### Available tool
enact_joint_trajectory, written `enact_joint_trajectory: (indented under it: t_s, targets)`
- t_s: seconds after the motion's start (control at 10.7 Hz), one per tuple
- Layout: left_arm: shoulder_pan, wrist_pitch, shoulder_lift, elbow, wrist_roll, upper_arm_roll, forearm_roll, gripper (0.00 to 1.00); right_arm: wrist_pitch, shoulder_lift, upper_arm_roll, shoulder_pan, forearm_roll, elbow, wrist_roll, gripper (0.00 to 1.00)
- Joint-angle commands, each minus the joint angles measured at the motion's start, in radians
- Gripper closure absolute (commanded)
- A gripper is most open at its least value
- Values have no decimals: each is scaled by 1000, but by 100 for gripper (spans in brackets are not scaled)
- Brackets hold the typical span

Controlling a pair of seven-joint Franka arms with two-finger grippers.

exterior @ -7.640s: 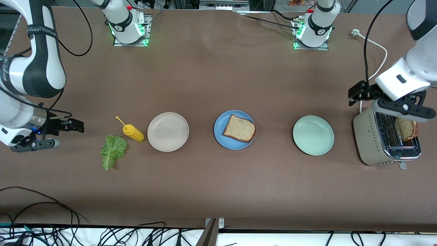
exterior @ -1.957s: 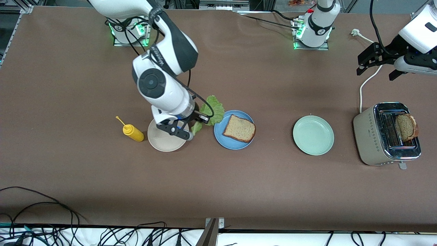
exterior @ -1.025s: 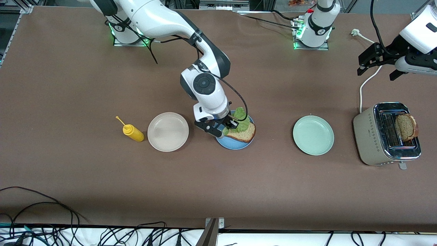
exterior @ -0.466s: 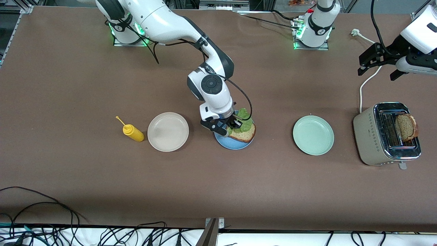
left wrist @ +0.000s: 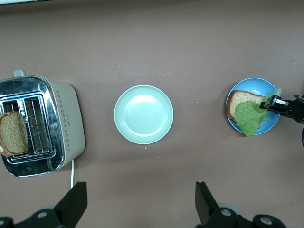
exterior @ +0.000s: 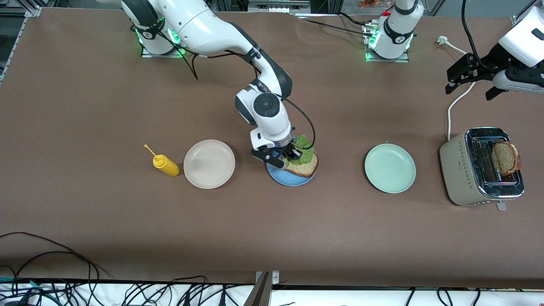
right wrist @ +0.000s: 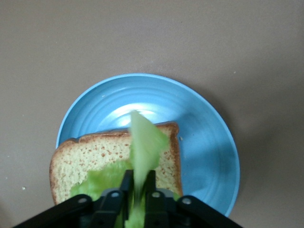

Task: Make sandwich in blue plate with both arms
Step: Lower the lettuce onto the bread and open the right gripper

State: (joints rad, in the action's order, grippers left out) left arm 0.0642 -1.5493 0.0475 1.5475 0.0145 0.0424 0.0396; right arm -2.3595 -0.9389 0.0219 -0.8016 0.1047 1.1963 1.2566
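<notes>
1. Two white arms at work over the brown worktop (exterior: pixel 272 238). Right end effector (exterior: pixel 285 158) sits low over the round medium-blue plate (exterior: pixel 293 180), clenched on the stem of a ruffled green lettuce leaf (exterior: pixel 302 152).
2. Pale bread slice (exterior: pixel 304 168) lies flat in the blue plate. In the right wrist view the leaf (right wrist: pixel 142 147) runs out from between the fingers across the slice (right wrist: pixel 85 159), partly draped on it, its long axis along the fingers' reach.
3. Key relation: leaf directly over the slice, so letting go should drop it in place. Risk, as I judge it: the stem end overhangs the crust toward the right arm's end.
4. Left end effector (exterior: pixel 471 80) hangs released, holding nothing, over bare worktop near the cream-and-chrome toaster (exterior: pixel 465 170). It waits.
5. Second bread slice (exterior: pixel 505 158) stands in the toaster slot; left arm is much the nearer to it.
6. Beige plate (exterior: pixel 209 163), pale green plate (exterior: pixel 390 168) and yellow squeeze bottle (exterior: pixel 165 165) stand apart, unused.
</notes>
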Motion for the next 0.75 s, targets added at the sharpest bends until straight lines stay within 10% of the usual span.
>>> enact_joint_trajectory:
  t_s: [0.0,0.65]
  targets:
    - [-3,12,6,-1,-2,-1,14,0,-17,-8,7,-11,-31,-14,66,0]
    - [-3,12,8,-1,-4,-1,14,0,67,58,38,-5,-33,-17,37,0]
